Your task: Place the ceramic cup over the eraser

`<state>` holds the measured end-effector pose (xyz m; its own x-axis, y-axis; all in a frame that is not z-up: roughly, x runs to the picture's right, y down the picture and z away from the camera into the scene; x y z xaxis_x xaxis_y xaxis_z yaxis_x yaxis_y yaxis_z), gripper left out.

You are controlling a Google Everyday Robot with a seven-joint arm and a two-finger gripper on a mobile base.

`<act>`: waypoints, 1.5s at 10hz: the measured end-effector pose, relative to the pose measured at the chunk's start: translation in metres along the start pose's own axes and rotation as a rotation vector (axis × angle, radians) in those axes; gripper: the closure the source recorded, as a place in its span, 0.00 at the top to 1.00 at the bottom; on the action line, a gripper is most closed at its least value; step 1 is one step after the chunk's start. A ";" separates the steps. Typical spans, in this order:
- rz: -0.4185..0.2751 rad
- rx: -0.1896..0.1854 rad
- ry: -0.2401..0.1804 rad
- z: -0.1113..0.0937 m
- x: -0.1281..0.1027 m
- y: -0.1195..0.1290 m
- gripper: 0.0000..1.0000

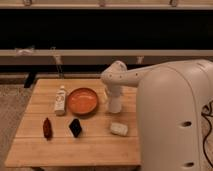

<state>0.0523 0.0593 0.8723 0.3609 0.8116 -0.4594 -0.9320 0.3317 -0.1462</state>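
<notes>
The robot's white arm (150,75) is reaching in from the 3 o'clock side of the light wooden tabletop (95,150) and is bending down at the wrist, so that the gripper (114,96) is hanging directly over the plain white cylindrical ceramic cup (115,106). That top-down approach suits the job, since a cup taken from above can be carried and lowered over something small. The gripper is meeting the cup's upper part, but whether it is open or already clamping the cup I cannot tell, because white is merging with white there. The cup is sitting just at 3 o'clock of the shallow orange bowl (83,101), near it but apart, and it is looking upright; whether its base is touching the wood is unclear. The small black diamond-shaped eraser (76,127) is lying at about 8 o'clock from the cup, past the bowl's near edge, with open wood around it, which is leaving room for the cup to come down. A dark red oblong thing (47,127) is flanking the eraser at 9 o'clock, a slim white bottle (60,99) is lying at the bowl's 9 o'clock, and a flat white rounded lump (119,129) is resting at the cup's 6 o'clock, so the carry will probably be needing to clear the bowl's rim.
</notes>
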 end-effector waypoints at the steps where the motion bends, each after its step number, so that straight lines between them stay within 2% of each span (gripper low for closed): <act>1: -0.005 0.011 -0.002 0.000 -0.002 -0.002 0.70; 2: -0.010 0.014 0.000 -0.001 -0.002 -0.003 0.62; 5: -0.041 0.005 0.052 -0.008 0.008 0.000 0.29; 6: -0.051 -0.003 0.065 -0.010 0.011 0.003 0.21; 7: -0.065 -0.015 0.082 -0.014 0.016 0.006 0.09; 8: -0.079 -0.024 0.086 -0.021 0.019 0.008 0.03; 9: -0.098 -0.037 0.085 -0.033 0.023 0.015 0.00; 12: -0.167 -0.070 0.060 -0.088 0.048 0.046 0.00; 15: -0.261 -0.113 0.010 -0.144 0.081 0.093 0.00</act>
<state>-0.0099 0.0872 0.6955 0.5897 0.7005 -0.4020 -0.8054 0.4729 -0.3574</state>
